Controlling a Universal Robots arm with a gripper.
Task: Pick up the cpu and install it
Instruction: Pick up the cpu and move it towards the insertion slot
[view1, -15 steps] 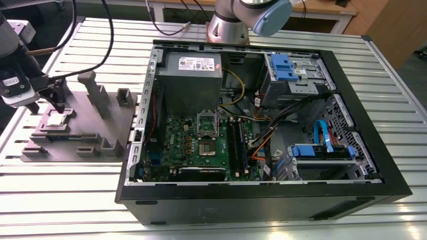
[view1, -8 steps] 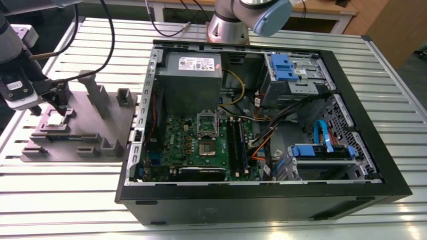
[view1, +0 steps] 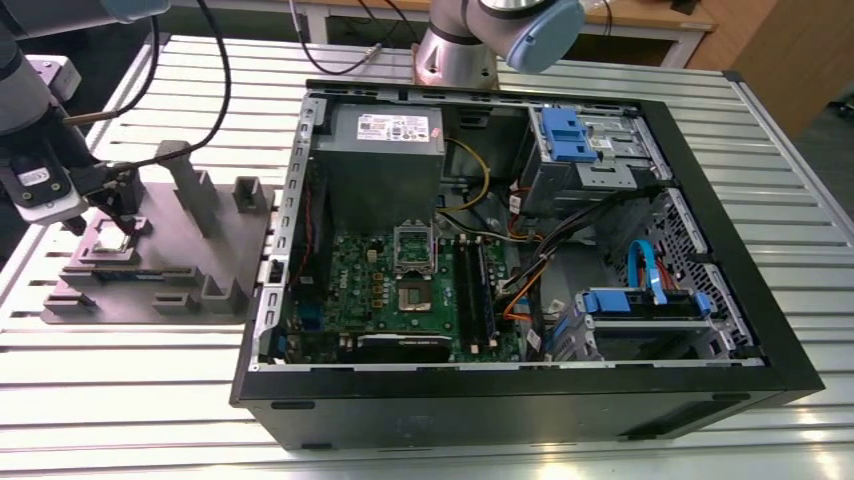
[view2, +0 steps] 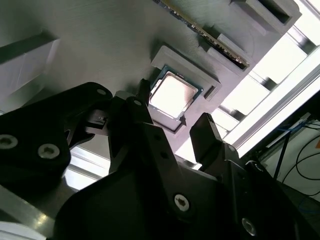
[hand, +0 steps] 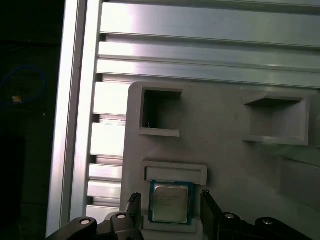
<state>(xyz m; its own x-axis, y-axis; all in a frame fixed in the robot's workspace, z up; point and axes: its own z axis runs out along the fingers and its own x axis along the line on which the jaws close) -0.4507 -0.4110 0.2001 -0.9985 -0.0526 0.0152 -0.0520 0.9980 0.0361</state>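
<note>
The slatted aluminium table (view1: 134, 400) carries an open black computer case (view1: 507, 410) and, at the exterior view's left, a grey holder block (view1: 200, 250); wooden furniture (view1: 774, 40) stands behind; the cpu (hand: 171, 201) lies flat in a square recess of that block; the gripper (hand: 170, 197) hangs over it, jaws spread wide to either side, apparently touching nothing.

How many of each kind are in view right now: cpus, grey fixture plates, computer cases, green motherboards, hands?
cpu: 1
grey fixture plate: 1
computer case: 1
green motherboard: 1
hand: 1, open, its fingers either side of the cpu
Total: 5
</note>
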